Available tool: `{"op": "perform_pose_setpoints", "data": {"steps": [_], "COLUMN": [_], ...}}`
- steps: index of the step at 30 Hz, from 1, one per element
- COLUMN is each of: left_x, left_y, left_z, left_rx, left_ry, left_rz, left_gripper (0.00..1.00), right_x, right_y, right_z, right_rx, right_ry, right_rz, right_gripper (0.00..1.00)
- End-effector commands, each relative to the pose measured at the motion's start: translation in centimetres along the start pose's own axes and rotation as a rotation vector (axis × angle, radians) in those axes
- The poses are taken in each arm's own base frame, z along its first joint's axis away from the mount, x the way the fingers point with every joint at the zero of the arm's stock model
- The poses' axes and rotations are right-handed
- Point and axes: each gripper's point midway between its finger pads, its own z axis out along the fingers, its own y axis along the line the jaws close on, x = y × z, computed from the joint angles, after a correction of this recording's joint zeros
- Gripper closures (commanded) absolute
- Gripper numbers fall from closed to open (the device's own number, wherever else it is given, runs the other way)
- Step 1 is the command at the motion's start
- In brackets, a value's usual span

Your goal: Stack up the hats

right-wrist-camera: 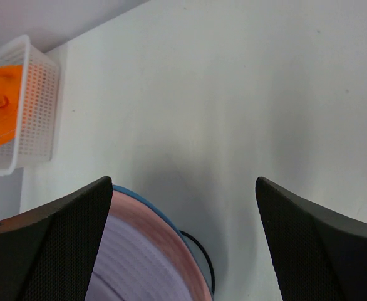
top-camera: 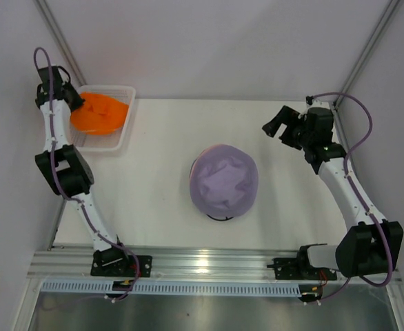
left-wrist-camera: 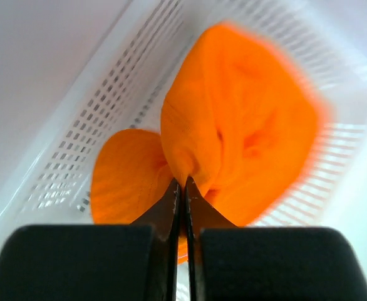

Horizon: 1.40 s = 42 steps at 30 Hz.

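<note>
1. The left hand (left-wrist-camera: 182, 188) is pressed shut, its two fingers pinching a raised fold of the soft orange fabric bucket hat (left-wrist-camera: 246, 125).
2. That hat lies crumpled inside the white mesh plastic basket (top-camera: 109, 146) at the far-left corner of the table (top-camera: 154, 207). It does not look lifted clear of the basket walls yet.
3. The stack sits mid-table, with the lavender-purple fabric bucket hat (top-camera: 224, 181) on top. In the right wrist view a pink hat rim (right-wrist-camera: 165, 233) and a blue hat rim (right-wrist-camera: 142, 197) peep out beneath it, and a thin black wire stand (right-wrist-camera: 208, 263) shows at the foot.
4. The right hand (top-camera: 274, 127) hangs with its fingers spread wide, holding nothing, off to the right of the stack and a little farther back.
5. From the left hand, the stack lies to the right and toward the arm bases, well apart from the basket. The right hand is nearer the stack, but the left has the hat. I judge the carry is its job: up out of the basket, then across to the lavender crown.
6. The pinch is on one fold only, so the brim may droop and land off-centre.
</note>
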Motion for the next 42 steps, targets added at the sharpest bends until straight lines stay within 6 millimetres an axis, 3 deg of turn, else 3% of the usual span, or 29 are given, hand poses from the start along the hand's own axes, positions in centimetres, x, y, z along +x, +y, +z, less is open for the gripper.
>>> {"op": "perform_pose_setpoints", "data": {"steps": [1, 3, 4, 6, 7, 10, 11, 15, 17, 18, 20, 21, 23, 24, 26, 27, 29, 31, 32, 33, 38, 39, 41, 42], "left_x": [-7.6, -7.7, -8.2, -7.8, -8.1, -6.6, -5.9, -0.9, 1.3, 3.6, 5.5, 7.7, 9.1, 10.7, 12.6, 13.1, 14.6, 15.7, 17.1, 17.8, 23.0, 24.8, 25.7, 27.2], "left_y": [-7.0, -8.5, -10.2, -11.7, -13.1, -16.7, -17.8, -22.4, -23.5, -24.8, -25.7, -26.3, -27.0, -27.3, -27.6, -27.5, -27.6, -27.3, -27.4, -27.4, -28.3, -28.3, -28.9, -28.7], "left_z": [-13.5, -16.3, -19.9, -22.8, -26.3, -32.0, -34.9, -41.6, -44.5, -45.3, -47.3, -48.4, -50.2, -51.4, -51.7, -52.9, -52.5, -53.5, -52.4, -52.9, -51.6, -50.2, -50.3, -48.9], "left_rx": [0.223, 0.272, 0.334, 0.389, 0.448, 0.608, 0.668, 0.853, 0.928, 0.972, 1.035, 1.08, 1.155, 1.201, 1.238, 1.263, 1.275, 1.315, 1.298, 1.315, 1.413, 1.4, 1.445, 1.432], "left_ry": [-0.243, -0.266, -0.307, -0.317, -0.353, -0.329, -0.33, -0.228, -0.183, -0.13, -0.11, -0.059, -0.035, -0.001, 0.056, 0.058, 0.1, 0.133, 0.166, 0.158, 0.232, 0.257, 0.233, 0.254], "left_rz": [-0.029, -0.029, -0.024, -0.031, -0.037, -0.027, -0.01, 0.041, 0.053, 0.078, 0.11, 0.131, 0.139, 0.148, 0.146, 0.147, 0.149, 0.155, 0.161, 0.182, 0.274, 0.305, 0.338, 0.361], "left_gripper": [0.99, 0.99, 0.99, 0.99, 0.99, 0.99, 0.99, 0.99, 0.99, 0.99, 0.99, 0.99, 0.99, 0.99, 0.99, 0.99, 0.99, 0.99, 0.99, 0.99, 0.99, 0.99, 0.99, 0.99], "right_x": [-4.4, -5.1, -5.4, -5.8, -6.0, -6.3, -6.2, -5.9, -5.8, -6.0, -6.2, -6.1, -5.9, -5.6, -5.0, -4.6, -4.2, -3.8, -3.6, -3.5, -2.5, -2.3, -1.5, -1.2], "right_y": [4.6, 5.6, 6.0, 6.5, 6.8, 8.0, 8.2, 9.6, 10.0, 10.6, 11.4, 12.1, 12.7, 12.7, 12.8, 12.4, 12.4, 11.8, 11.6, 11.5, 10.7, 10.6, 10.1, 9.8], "right_z": [-1.5, -2.3, -3.1, -4.0, -4.6, -6.7, -7.2, -9.6, -10.2, -11.0, -11.8, -12.6, -13.4, -13.5, -14.1, -14.0, -14.7, -14.9, -15.3, -15.4, -15.6, -15.5, -15.2, -15.0], "right_rx": [-0.151, -0.189, -0.206, -0.223, -0.231, -0.272, -0.282, -0.351, -0.371, -0.397, -0.442, -0.478, -0.505, -0.505, -0.507, -0.494, -0.495, -0.47, -0.463, -0.456, -0.43, -0.427, -0.407, -0.402], "right_ry": [-0.081, -0.101, -0.122, -0.145, -0.153, -0.173, -0.173, -0.191, -0.194, -0.206, -0.221, -0.221, -0.217, -0.208, -0.199, -0.197, -0.209, -0.21, -0.214, -0.213, -0.19, -0.181, -0.154, -0.148], "right_rz": [-0.057, -0.069, -0.08, -0.092, -0.094, -0.097, -0.095, -0.086, -0.069, -0.069, -0.043, -0.042, -0.026, -0.02, -0.01, -0.003, 0.002, 0.014, 0.014, 0.015, 0.022, 0.022, 0.028, 0.027], "right_gripper": [0.0, 0.0, 0.0, 0.0, 0.0, 0.0, 0.0, 0.0, 0.0, 0.0, 0.0, 0.0, 0.0, 0.0, 0.0, 0.01, 0.0, 0.0, 0.01, 0.0, 0.0, 0.0, 0.0, 0.0]}}
